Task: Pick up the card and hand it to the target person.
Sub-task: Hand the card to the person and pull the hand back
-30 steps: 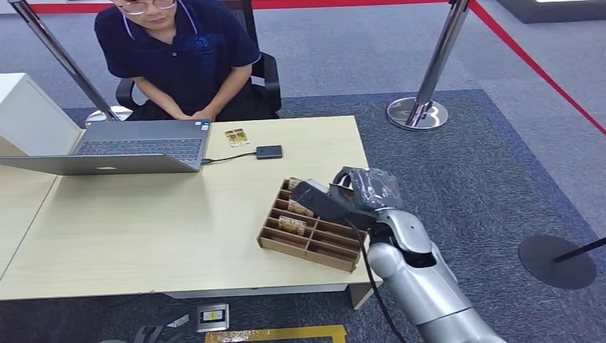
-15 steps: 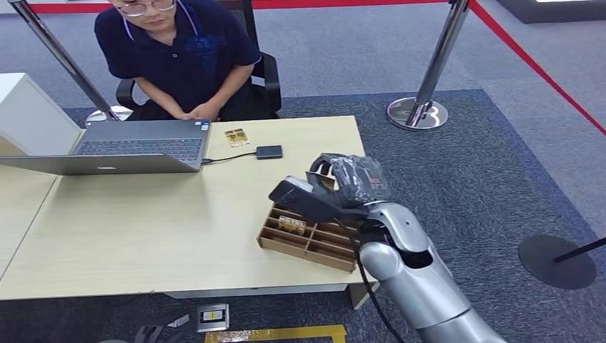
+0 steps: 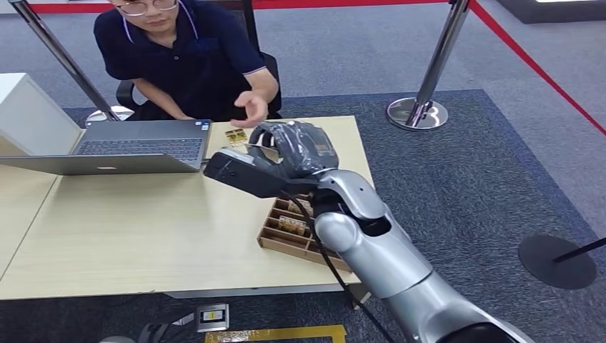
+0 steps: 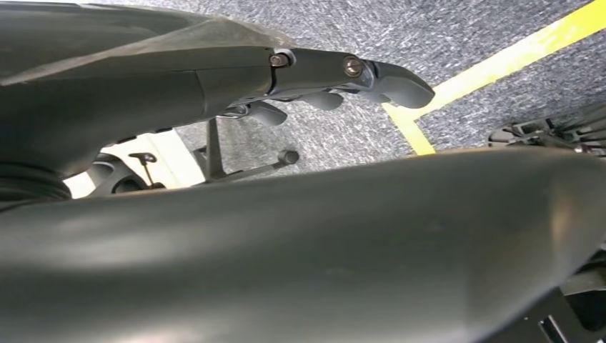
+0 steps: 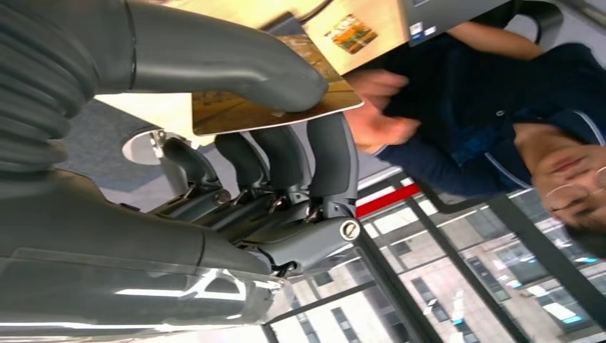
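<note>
Card-wise, a thin gold-toned rectangular card sits pinched in the robot's right hand, pressed between the thick grey thumb on one face and the dark fingers on the other. The hand is raised above the light wooden table, just in front of the seated person in a dark blue polo shirt, whose open hand is lifted close to the card. A brown compartmented wooden tray lies on the table below the silver forearm. The left hand hangs over grey carpet with its dark fingers apart, holding nothing. Printing on the card is too blurred to read.
</note>
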### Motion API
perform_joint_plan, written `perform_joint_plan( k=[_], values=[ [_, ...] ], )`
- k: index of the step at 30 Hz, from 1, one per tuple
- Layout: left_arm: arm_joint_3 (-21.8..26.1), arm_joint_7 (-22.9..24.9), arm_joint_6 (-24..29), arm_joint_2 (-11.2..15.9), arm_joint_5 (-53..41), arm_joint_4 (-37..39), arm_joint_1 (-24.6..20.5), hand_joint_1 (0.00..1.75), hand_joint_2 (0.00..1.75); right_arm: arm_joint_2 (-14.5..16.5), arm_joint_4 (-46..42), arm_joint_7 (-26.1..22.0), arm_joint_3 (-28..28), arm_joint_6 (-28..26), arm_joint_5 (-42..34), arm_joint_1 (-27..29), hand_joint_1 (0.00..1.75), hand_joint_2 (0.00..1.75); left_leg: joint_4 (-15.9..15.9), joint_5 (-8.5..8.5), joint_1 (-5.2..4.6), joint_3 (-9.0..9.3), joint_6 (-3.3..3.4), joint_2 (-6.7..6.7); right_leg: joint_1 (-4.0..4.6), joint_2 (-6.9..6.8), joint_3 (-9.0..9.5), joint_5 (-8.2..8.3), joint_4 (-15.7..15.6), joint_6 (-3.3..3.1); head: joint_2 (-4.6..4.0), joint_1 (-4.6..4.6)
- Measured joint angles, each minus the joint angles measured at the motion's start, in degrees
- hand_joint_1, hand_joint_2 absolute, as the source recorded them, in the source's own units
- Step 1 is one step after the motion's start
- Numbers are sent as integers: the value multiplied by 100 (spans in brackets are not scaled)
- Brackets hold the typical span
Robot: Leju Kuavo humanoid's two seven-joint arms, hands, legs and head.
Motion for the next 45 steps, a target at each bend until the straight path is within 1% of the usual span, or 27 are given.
perform_joint_plan(
  k=[7, 12, 17, 18, 19, 21, 22, 23, 25, 29, 34, 36, 39, 42, 45],
  values=[
    [41, 13, 12, 14, 52, 11, 10, 0, 0, 184, 674, -66, 13, -99, -21, -243, 154, 175, -1, 1, 1, 0, 0, -8, 1, -8, 4, -1, -4, 0, 0, 0],
    [82, -29, 30, 36, 97, 7, 64, 0, 0, 300, 1027, -146, 95, -129, 4, -305, 152, 175, -2, -1, 1, 2, -1, -7, 1, -7, 6, -3, -4, 0, 0, 0],
    [87, -29, 30, 35, 103, 3, 64, 0, 0, 325, 1170, -169, 199, -144, 33, -264, 143, 175, -1, 0, 3, -2, 1, -5, 3, -3, 4, 0, -6, -1, 0, 0],
    [89, -27, 31, 34, 106, 3, 64, 0, 0, 326, 1182, -167, 239, -153, 29, -257, 134, 175, -2, 0, 2, -1, 0, -6, 2, -4, 4, -1, -5, 0, 0, 0],
    [90, -26, 32, 34, 109, 2, 65, 0, 0, 327, 1189, -159, 286, -168, 20, -254, 105, 175, -2, 0, 2, -1, 0, -6, 2, -4, 4, -1, -5, 0, 0, 0],
    [95, -28, 36, 33, 116, 1, 70, 0, 0, 327, 1181, -142, 365, -197, -1, -241, 37, 175, -2, -1, 1, -1, -1, -6, 1, -4, 4, -2, -3, 0, 0, 0],
    [97, -31, 38, 34, 120, 1, 73, 0, 0, 327, 1173, -123, 414, -209, -15, -239, 9, 175, -2, -1, 1, -1, -1, -5, 1, -3, 3, -2, -3, 0, 0, 0],
    [100, -33, 40, 34, 122, 1, 77, 0, 0, 327, 1165, -111, 453, -215, -22, -236, 2, 175, -2, -1, 1, -1, -1, -6, 1, -3, 3, -2, -3, 0, 0, 0],
    [102, -35, 40, 35, 124, -1, 82, 0, 0, 327, 1183, -52, 594, -263, -122, -246, 0, 175, -1, -1, 2, -2, 0, -5, 2, -3, 3, -2, -3, -1, 0, 0],
    [108, -28, 45, 35, 139, -3, 79, 0, 0, 327, 1259, -21, 738, -480, -308, -243, 0, 0, 0, -1, 2, -3, 0, -3, 2, -1, 1, -1, -2, 0, 0, 0],
    [143, -63, 66, 58, 187, -6, 110, 0, 0, 253, 1102, -136, 641, -836, -218, -131, 0, 0, -1, 0, 4, -3, 1, -7, 4, -5, 3, 0, -5, 0, 0, 0],
    [165, -91, 77, 77, 209, -6, 133, 0, 0, 133, 845, -145, 566, -976, -141, -19, 0, 0, -1, -1, 3, -2, 0, -8, 3, -6, 5, -2, -6, 0, 0, 0],
    [217, -137, 110, 118, 266, -8, 179, 0, 0, -217, 104, -111, 295, -1188, 6, 314, 0, 0, -4, 1, 5, 0, 1, -19, 5, -16, 11, -2, -12, 1, 0, 0],
    [248, -181, 126, 152, 291, -14, 216, 0, 0, -660, -764, 37, -140, -1395, 338, 767, 0, 0, -4, 2, 6, 1, 1, -34, 6, -32, 17, -5, -16, 2, 0, 0],
    [255, -202, 142, 167, 290, -16, 233, 0, 0, -1011, -1547, 125, -698, -1517, 647, 1227, 0, 0, -4, 3, 6, 1, 3, -44, 6, -42, 21, -6, -22, 4, 0, 0]
  ],
)
